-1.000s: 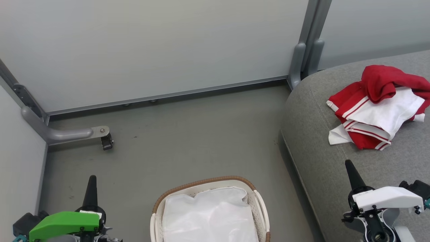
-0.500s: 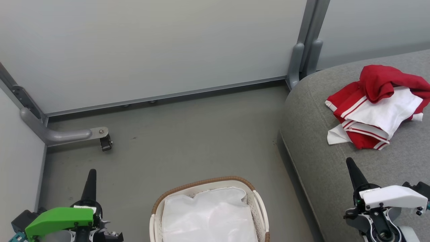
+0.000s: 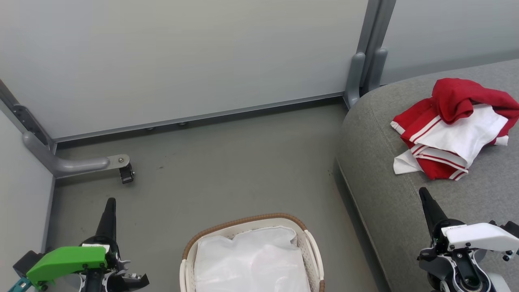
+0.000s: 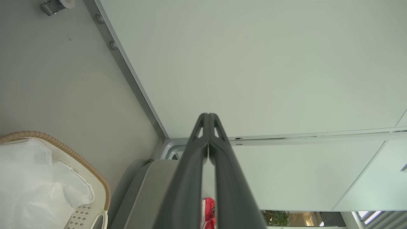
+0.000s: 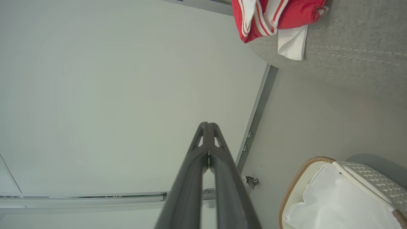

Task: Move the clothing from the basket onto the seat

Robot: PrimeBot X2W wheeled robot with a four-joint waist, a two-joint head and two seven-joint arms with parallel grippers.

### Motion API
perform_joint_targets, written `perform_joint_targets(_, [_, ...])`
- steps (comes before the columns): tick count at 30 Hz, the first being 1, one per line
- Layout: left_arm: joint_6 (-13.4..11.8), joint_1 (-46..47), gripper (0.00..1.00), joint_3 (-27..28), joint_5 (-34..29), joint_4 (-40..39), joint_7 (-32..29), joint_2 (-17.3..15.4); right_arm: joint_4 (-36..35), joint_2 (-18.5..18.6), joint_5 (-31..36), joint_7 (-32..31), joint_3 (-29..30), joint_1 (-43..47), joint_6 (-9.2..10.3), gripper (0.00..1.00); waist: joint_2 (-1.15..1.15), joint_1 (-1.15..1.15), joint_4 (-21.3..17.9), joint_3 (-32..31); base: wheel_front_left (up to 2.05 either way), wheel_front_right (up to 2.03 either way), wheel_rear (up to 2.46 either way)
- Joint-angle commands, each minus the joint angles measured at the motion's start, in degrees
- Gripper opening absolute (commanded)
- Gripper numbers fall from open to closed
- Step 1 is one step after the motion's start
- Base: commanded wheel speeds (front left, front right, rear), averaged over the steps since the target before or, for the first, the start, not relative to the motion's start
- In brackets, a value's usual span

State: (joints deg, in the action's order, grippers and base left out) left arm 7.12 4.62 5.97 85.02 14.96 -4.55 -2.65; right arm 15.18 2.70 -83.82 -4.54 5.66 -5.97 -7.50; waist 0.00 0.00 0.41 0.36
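The left claw is held high above the grey floor. Its two dark fingers are pressed together into a single spike and hold nothing. In the left wrist view the tips meet with no gap, pointing toward a pale wall panel.

Just to the right of this claw sits the basket. Inside it the white liner shows and no red cloth, though its near end runs off the bottom edge.

Right of the basket, the right claw hovers above the front of the seat. Its fingers are also closed tight and empty, as the right wrist view confirms.

The clothing lies crumpled on the seat, ahead of the right claw and a little to its right, well apart from the fingertips. It is a red and white heap with striped trim.

The transfer looks finished, so the step in hand appears to be bringing both arms to rest. To do it well, move the right claw away from the heap, never across it, so no fold snags and drags toward the seat's rounded edge. The left claw should stay out of the basket so that the liner is not hooked.
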Motion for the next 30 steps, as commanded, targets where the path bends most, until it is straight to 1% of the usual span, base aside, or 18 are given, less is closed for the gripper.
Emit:
perform_joint_targets(1, [0.4,1.3,0.0,0.3,1.0,-0.4,-0.3,-0.4,-0.5,0.3,-1.3,-0.4,0.3,-0.4,0.01,0.0,0.0,0.0,0.0,0.0,0.0,0.0,0.0])
perform_joint_targets(19, [0.5,2.1,0.0,0.7,7.7,-1.0,-2.2,-0.4,-1.4,0.3,-8.9,-2.2,1.1,-0.4,0.01,0.0,0.0,0.0,-0.4,-0.2,0.0,0.0,0.0])
perform_joint_targets(30, [0.5,2.0,0.0,0.7,7.5,-1.0,-2.2,-0.4,-1.3,0.3,-8.7,-2.2,1.0,-0.3,0.01,0.0,0.0,0.0,-0.4,-0.2,0.0,0.0,0.0])
